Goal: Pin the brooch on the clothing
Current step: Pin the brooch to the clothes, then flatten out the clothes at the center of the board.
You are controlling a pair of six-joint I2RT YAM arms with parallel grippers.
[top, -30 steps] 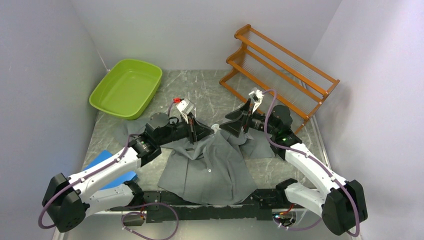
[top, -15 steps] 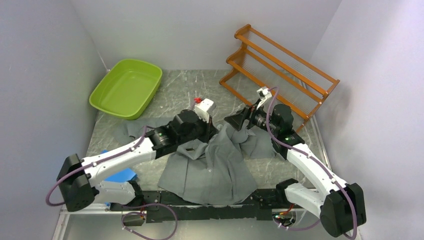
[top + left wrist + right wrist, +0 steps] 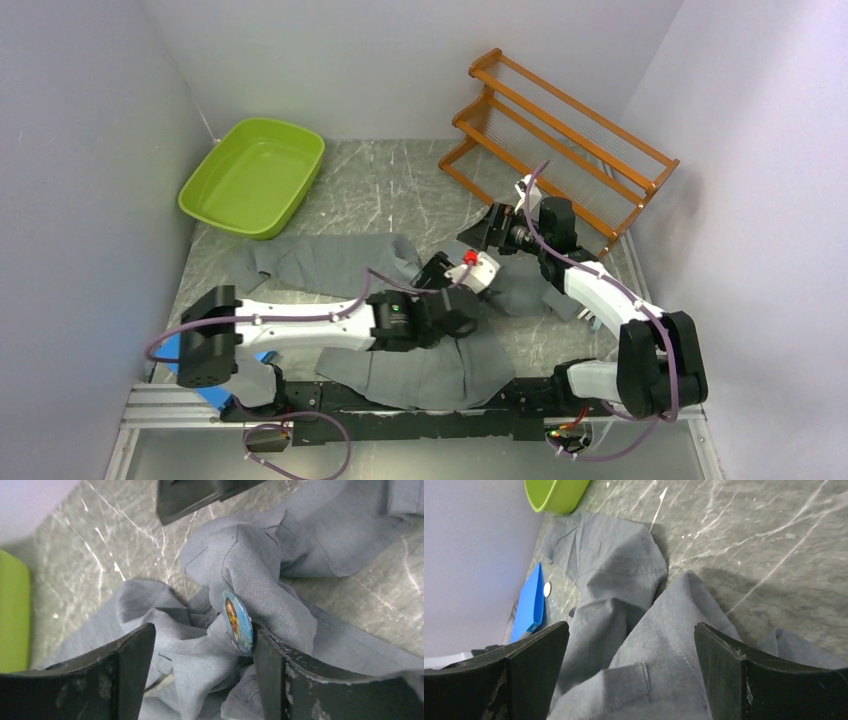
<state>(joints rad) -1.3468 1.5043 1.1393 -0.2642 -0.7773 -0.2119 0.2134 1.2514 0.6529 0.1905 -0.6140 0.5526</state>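
Observation:
The clothing [image 3: 330, 265], a dark-grey shirt, lies crumpled across the marble table. In the left wrist view the brooch [image 3: 237, 621], a round blue badge with an orange figure, sits edge-on on a raised fold of the shirt [image 3: 260, 580]. My left gripper [image 3: 200, 647] is open around that fold, and its right finger [image 3: 272, 670] touches the brooch's rim. From above, the left gripper [image 3: 437, 272] reaches across the middle of the shirt. My right gripper [image 3: 490, 228] hovers open just beyond it, over grey cloth [image 3: 659, 645], with nothing between its fingers [image 3: 724, 655].
A green tub [image 3: 255, 175] stands at the back left and a wooden rack [image 3: 560, 130] at the back right. A flat blue item [image 3: 531, 605] with a small white disc [image 3: 547, 589] beside it lies near the left front edge.
My left arm swung right across the shirt and its jaws opened. The right gripper opened fully and moved lower. The shirt lies much as before.

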